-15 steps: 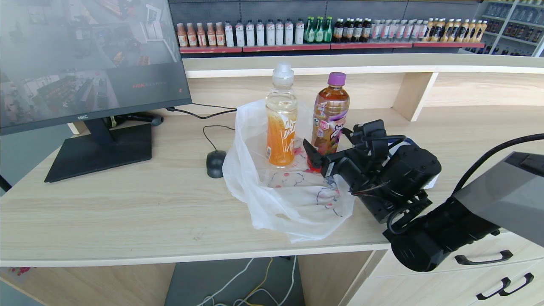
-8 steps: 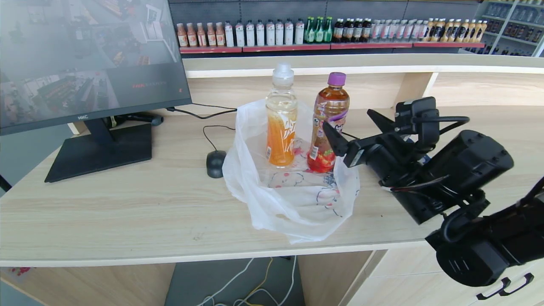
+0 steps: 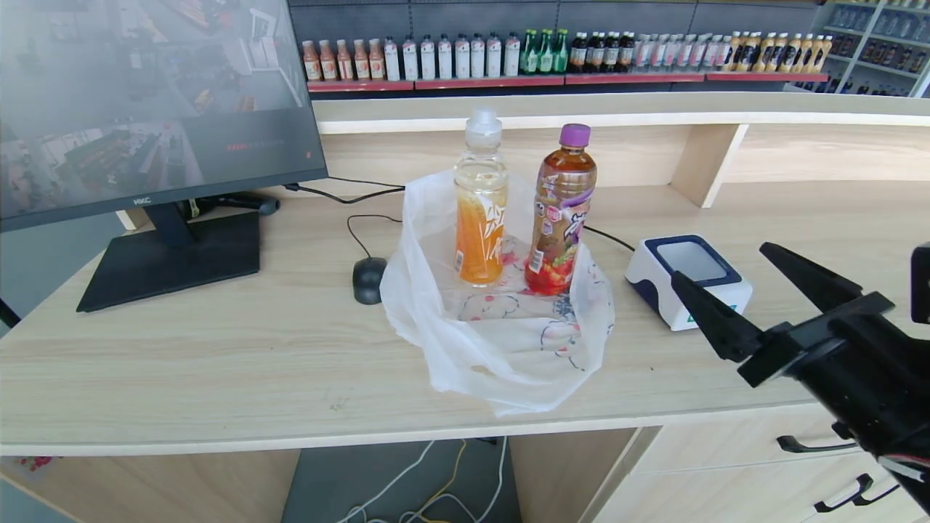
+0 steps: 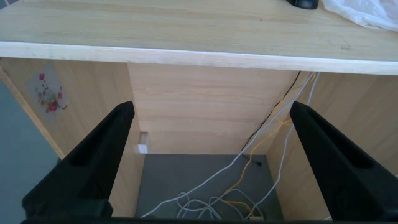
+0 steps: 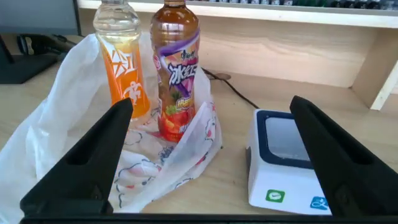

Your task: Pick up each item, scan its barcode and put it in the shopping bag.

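- Right tool hangs wide open with nothing in it, low over the front right of the table, its two dark fingers spread just in front of the scanner. A careless sideways sweep from there and a fingertip clips the scanner, or drags the cable running off behind it.
- Left tool is open and empty too, just in front of the table's front edge, facing the loose wires underneath. Bring it straight up and I'd say it clears the edge and the wires.
- Next out is the shopping bag, slumped open at the middle of the table, its slack near wall lying close to the front edge. That thin plastic is the snag risk: catch it with a fingertip and the whole bag gets tugged forward.
- Both bottles stand upright inside it, the orange drink and the purple-capped tea, close side by side. They're tall, narrow and sitting on loose film, so a pull on the bag or a bump to one likely tips it into the other.
- The mouse sits just beside the bag's left side, and a toppling bottle could roll onto it.
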